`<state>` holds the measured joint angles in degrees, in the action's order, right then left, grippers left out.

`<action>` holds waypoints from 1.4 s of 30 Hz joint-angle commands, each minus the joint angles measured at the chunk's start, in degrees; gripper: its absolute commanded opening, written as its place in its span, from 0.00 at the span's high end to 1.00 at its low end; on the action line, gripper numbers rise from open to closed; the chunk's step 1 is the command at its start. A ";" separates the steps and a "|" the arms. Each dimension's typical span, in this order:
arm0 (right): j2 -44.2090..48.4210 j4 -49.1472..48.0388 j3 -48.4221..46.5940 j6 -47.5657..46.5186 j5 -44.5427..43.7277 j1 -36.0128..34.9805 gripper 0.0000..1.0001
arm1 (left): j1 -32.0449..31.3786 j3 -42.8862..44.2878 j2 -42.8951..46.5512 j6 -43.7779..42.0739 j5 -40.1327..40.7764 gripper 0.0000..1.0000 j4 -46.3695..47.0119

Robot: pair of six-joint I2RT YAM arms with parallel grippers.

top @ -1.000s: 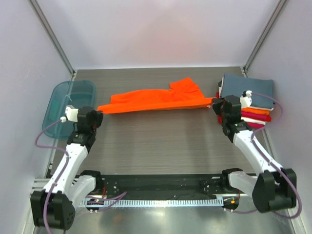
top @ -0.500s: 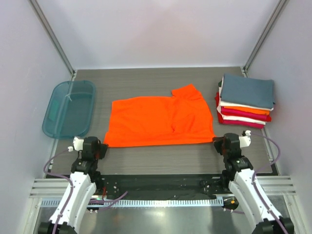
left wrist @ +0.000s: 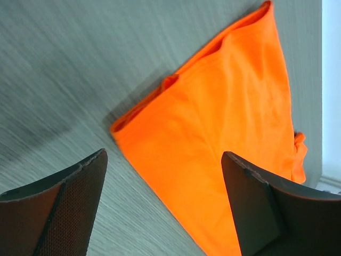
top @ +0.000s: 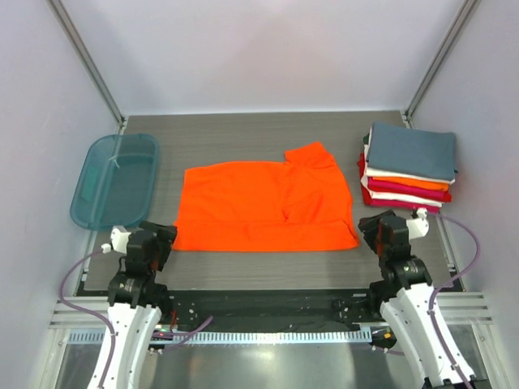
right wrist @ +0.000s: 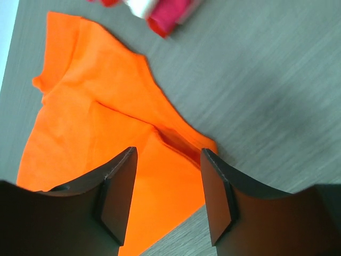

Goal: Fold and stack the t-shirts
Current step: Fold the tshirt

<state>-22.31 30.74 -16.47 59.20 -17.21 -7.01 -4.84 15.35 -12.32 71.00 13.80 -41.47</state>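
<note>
1. Top external view
   - The orange t-shirt is seen spread flat in the middle of the worktop, with one sleeve lying crumpled at its far right corner.
   - A second ago it was held stretched as a narrow band between the two claws, farther back. It has since been drawn toward the near edge and laid out.
   - The left claw is found just beside the shirt's near left corner, and the right claw just beside the near right corner.
   - The stack of folded t-shirts is seen at the far right, topped by a blue-grey one, apart from the orange shirt.
   - The teal tub is seen at the far left.

2. Left wrist view
   - The left claw is seen with its jaws wide apart and nothing pinched.
   - The shirt's corner lies on the worktop below the gap, slightly lifted at its edge.

3. Right wrist view
   - The right claw is seen parted and empty.
   - The orange corner rests on the worktop beneath it, with a small ridge in the cloth.
   - A part of the folded stack is glimpsed at the top.

4. Meaning for the task
   - Both corners have just been let go, so the spreading step is judged complete.
   - Folding is judged to come next, and the crumpled sleeve may need to be flattened first.
</note>
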 commanded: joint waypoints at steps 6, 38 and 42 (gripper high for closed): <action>-23.09 -10.70 -21.90 -22.62 4.28 0.06 0.46 | 0.36 18.97 -22.38 -18.60 -5.18 0.10 10.35; -111.72 -6.31 -99.70 -40.30 7.37 -3.01 0.49 | 0.36 63.04 -90.33 -27.14 -5.46 0.18 26.00; -115.15 -5.26 -103.15 -40.13 9.13 -3.10 0.49 | 0.45 64.71 -93.24 -27.50 -4.75 0.18 25.92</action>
<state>-137.14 24.14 -115.44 20.29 -8.45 -9.65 -4.73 77.32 -104.64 44.49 7.51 -17.37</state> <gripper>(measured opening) 0.513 0.819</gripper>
